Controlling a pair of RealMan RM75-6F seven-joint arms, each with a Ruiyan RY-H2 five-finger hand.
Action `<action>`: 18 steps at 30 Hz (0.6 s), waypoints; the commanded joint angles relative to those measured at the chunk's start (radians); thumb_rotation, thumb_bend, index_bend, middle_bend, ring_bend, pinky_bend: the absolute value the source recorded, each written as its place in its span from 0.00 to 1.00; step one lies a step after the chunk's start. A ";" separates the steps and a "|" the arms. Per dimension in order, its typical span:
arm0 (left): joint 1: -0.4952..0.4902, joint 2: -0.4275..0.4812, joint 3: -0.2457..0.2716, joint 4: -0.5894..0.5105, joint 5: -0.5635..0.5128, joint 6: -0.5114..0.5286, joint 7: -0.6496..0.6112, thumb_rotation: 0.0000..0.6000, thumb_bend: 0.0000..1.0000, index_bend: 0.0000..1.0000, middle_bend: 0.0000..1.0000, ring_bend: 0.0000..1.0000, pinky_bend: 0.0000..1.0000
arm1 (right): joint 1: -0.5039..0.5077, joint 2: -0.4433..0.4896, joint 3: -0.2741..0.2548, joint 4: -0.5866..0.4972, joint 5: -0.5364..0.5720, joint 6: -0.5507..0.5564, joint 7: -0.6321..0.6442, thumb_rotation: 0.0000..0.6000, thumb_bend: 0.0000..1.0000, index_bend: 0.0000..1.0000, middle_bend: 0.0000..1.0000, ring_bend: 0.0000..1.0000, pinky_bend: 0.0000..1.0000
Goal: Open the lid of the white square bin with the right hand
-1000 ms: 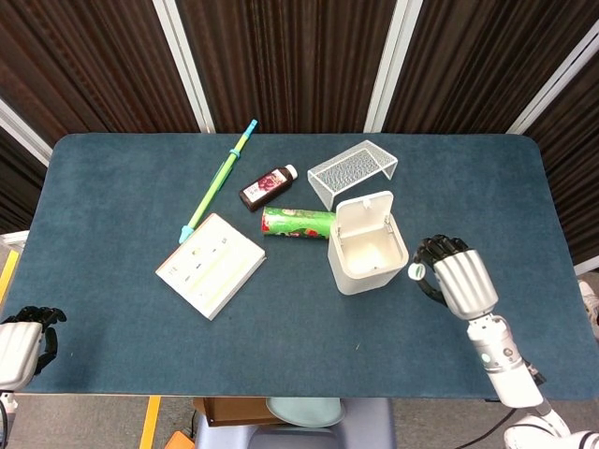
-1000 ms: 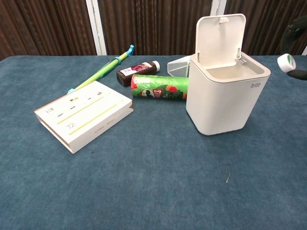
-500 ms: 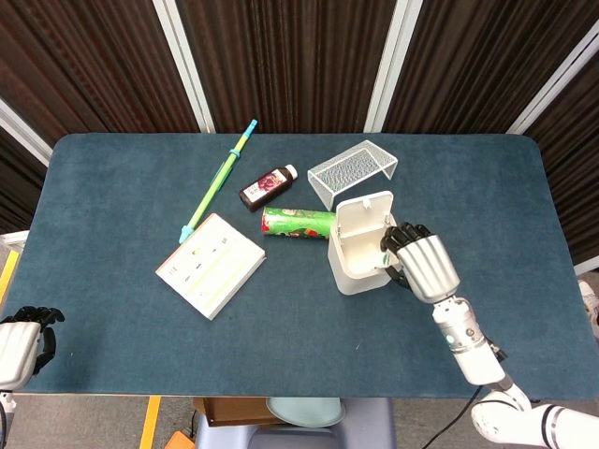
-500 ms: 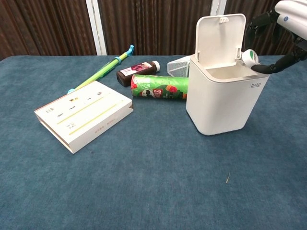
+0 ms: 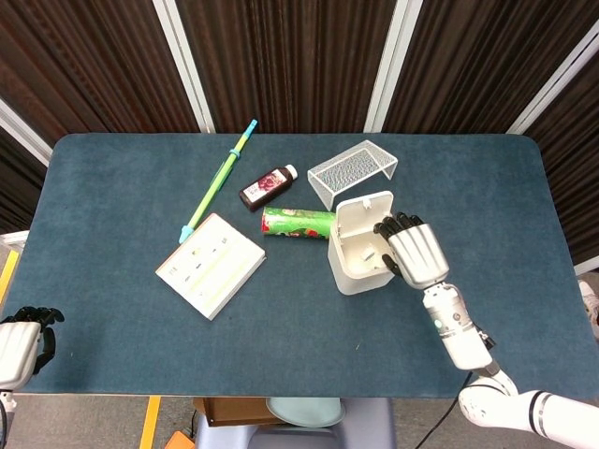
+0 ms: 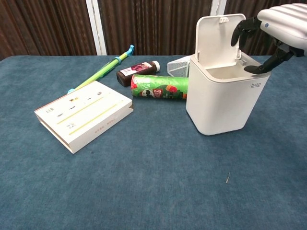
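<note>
The white square bin (image 5: 360, 282) (image 6: 220, 105) stands right of the table's middle. Its lid (image 5: 363, 213) (image 6: 218, 38) is tipped up and back, so the inside shows. My right hand (image 5: 412, 254) (image 6: 276, 21) hovers over the bin's right rim, its dark fingers (image 6: 240, 31) spread and reaching over the opening. Nothing shows between the fingers. My left hand (image 5: 21, 342) hovers above the table's near left corner, fingers curled in on nothing.
A green can (image 5: 298, 223) lies against the bin's left side, a clear mesh box (image 5: 353, 171) behind it. A dark bottle (image 5: 268, 187), a long green-blue stick (image 5: 219, 180) and a white book (image 5: 211, 265) lie further left.
My right hand moved left from beside the bin to over its opening. The small white-and-green object it pinched earlier no longer shows in its fingers. The lid stayed up.
</note>
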 commanded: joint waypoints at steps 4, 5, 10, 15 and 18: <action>0.001 0.001 0.001 -0.002 0.004 0.002 -0.001 1.00 0.73 0.44 0.43 0.33 0.54 | -0.011 0.037 -0.015 -0.065 0.010 0.005 -0.011 1.00 0.20 0.30 0.34 0.22 0.49; 0.001 0.002 0.001 -0.003 0.005 0.002 0.000 1.00 0.73 0.44 0.43 0.33 0.54 | -0.014 0.044 -0.019 -0.075 0.003 0.009 -0.007 1.00 0.18 0.29 0.33 0.21 0.46; 0.002 0.002 0.001 -0.004 0.007 0.006 0.001 1.00 0.73 0.44 0.43 0.33 0.54 | -0.063 0.095 -0.056 -0.155 -0.021 0.065 -0.019 1.00 0.14 0.28 0.25 0.14 0.31; 0.006 0.005 0.001 -0.010 0.016 0.020 0.001 1.00 0.73 0.44 0.43 0.33 0.54 | -0.165 0.203 -0.137 -0.277 0.015 0.137 -0.169 1.00 0.17 0.27 0.25 0.14 0.29; 0.009 0.006 0.001 -0.014 0.021 0.028 0.004 1.00 0.73 0.44 0.43 0.33 0.54 | -0.225 0.259 -0.184 -0.295 0.006 0.179 -0.164 1.00 0.19 0.26 0.25 0.14 0.25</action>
